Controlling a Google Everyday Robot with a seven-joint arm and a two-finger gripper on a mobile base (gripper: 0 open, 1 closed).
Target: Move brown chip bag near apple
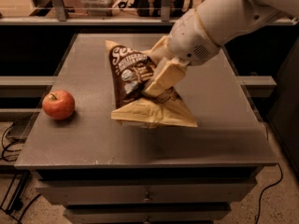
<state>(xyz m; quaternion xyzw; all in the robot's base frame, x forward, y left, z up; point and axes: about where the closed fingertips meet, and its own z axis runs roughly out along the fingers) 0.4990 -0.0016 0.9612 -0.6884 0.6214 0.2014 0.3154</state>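
Brown chip bag point(128, 71) up on end, mid grey table point(224, 125), pinched tight in the cream gripper point(156, 84). Red apple point(58, 104) far off by the left edge, well apart from both.

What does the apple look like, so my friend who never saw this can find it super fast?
Look at the big grey table. Near its left edge, well apart from the brown chip bag that the gripper holds in the middle, sits the apple. It is the only small, round, red-orange thing there, with a short stem on top.
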